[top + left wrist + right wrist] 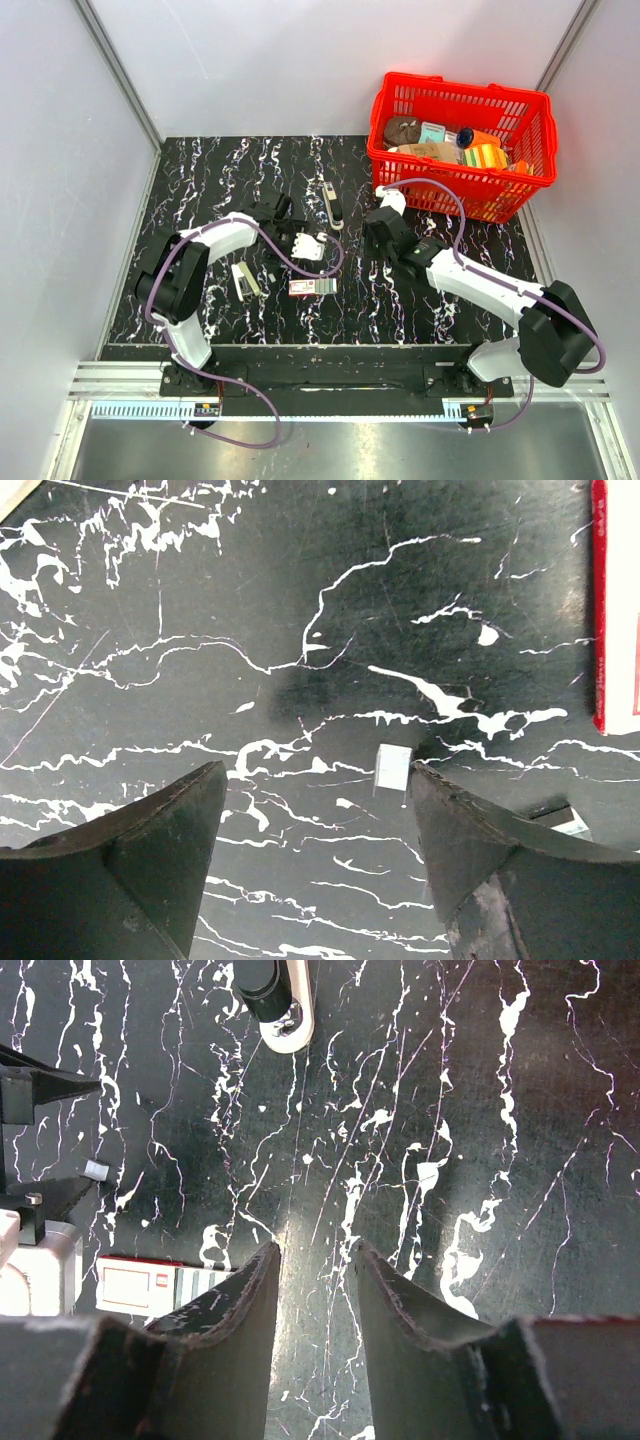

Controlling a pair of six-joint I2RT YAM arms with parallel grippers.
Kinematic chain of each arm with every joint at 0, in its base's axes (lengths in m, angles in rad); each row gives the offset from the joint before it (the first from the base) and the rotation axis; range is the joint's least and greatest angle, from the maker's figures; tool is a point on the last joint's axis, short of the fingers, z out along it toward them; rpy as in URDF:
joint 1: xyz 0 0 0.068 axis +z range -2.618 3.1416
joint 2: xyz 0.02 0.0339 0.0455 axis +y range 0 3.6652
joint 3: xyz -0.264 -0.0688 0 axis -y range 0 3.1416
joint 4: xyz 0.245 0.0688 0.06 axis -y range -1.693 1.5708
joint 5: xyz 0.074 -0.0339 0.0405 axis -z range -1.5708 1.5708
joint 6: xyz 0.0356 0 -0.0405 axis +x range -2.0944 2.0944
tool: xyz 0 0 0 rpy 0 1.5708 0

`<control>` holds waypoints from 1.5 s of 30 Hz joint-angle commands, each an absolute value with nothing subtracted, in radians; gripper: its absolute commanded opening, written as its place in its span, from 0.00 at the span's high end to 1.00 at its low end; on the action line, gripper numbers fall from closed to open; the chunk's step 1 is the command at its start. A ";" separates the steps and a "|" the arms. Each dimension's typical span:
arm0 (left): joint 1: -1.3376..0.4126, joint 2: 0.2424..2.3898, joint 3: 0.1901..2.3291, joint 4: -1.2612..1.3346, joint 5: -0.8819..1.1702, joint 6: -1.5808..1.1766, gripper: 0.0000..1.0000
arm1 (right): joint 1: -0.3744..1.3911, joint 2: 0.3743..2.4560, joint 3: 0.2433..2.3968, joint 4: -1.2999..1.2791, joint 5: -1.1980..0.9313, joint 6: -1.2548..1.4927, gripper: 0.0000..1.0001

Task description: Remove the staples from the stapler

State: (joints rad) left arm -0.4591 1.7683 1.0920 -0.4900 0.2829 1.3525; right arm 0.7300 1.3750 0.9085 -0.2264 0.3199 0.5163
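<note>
The left arm reaches from its base out to the right over the table [200,180], its wrist bent down; the left gripper [312,245] hangs low over the dark marble with its jaws spread wide and nothing held. In the left wrist view a short strip of staples [392,768] lies flat on the table between the fingers, just beside the right one [450,830]. The stapler [333,205] lies on the table beyond the left gripper, near it and apart from the staples; a red-and-white box [312,288] lies on the near side. The right arm stretches left from its elbow; the right gripper [378,222] sits beside the stapler, its fingers a narrow gap apart and empty; a red basket [500,200] stands behind it.
</note>
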 commanded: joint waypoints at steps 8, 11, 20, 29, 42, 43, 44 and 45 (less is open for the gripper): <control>-0.469 1.833 1.173 -0.643 0.344 1.304 0.25 | 0.718 1.393 0.946 -0.212 0.307 0.503 0.69; -0.472 1.838 1.169 -0.644 0.341 1.301 0.30 | 0.718 1.399 0.950 -0.213 0.304 0.503 0.73; -0.482 1.833 1.160 -0.640 0.353 1.278 0.43 | 0.718 1.399 0.951 -0.215 0.299 0.511 0.82; -0.495 1.847 1.170 -0.519 0.356 1.220 0.43 | 0.716 1.405 0.951 -0.216 0.291 0.518 0.83; -0.494 1.789 1.233 -0.586 0.374 1.166 0.40 | 0.716 1.404 0.954 -0.224 0.298 0.515 0.82; -0.494 1.773 1.238 -0.613 0.388 1.181 0.39 | 0.718 1.401 0.953 -0.225 0.296 0.515 0.82; -0.494 1.763 1.241 -0.641 0.402 1.202 0.38 | 0.716 1.399 0.953 -0.224 0.296 0.515 0.82; -0.494 1.753 1.244 -0.679 0.419 1.227 0.36 | 0.718 1.399 0.951 -0.225 0.296 0.517 0.82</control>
